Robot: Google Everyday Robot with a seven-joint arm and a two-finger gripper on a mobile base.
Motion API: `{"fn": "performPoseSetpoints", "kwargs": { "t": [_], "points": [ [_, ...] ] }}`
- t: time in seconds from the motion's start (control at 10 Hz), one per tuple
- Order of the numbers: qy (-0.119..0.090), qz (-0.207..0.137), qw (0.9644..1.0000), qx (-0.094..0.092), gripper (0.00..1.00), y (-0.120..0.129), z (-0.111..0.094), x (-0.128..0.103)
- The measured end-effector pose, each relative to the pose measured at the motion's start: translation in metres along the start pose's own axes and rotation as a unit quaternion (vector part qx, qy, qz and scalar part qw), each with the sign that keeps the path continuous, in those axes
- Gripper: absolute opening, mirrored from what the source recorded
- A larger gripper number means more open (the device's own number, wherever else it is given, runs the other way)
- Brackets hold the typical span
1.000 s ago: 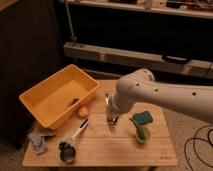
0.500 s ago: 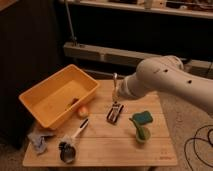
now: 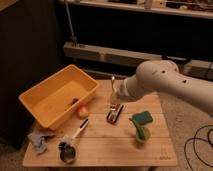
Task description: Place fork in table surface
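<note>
Fork [image 3: 113, 90]: slender silver metal, upright above the middle of the worktop [image 3: 115, 147], near the yellow bin [image 3: 57, 97]. I judge it light, rigid and slippery; best pinched across the handle. The claw [image 3: 116, 97] hangs below it; its state I cannot tell.

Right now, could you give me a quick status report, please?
Gripper high over table surface, mid-table. Fork upright above it; whether the claw is closed on it I cannot tell. Green cup well away, to the front right.
</note>
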Motion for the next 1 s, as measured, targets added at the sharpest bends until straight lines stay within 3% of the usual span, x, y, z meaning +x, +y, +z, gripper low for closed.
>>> {"fn": "performPoseSetpoints", "kwargs": {
  "t": [0.5,0.7,1.0],
  "points": [
    [0.082,-0.004,0.9962,-0.028,0.18,-0.005,0.118,0.038],
    [0.121,-0.009,0.9921,-0.032,0.18,0.007,0.166,0.044],
    [0.171,-0.005,0.9850,-0.023,0.18,0.012,0.212,0.050]
  ]
}}
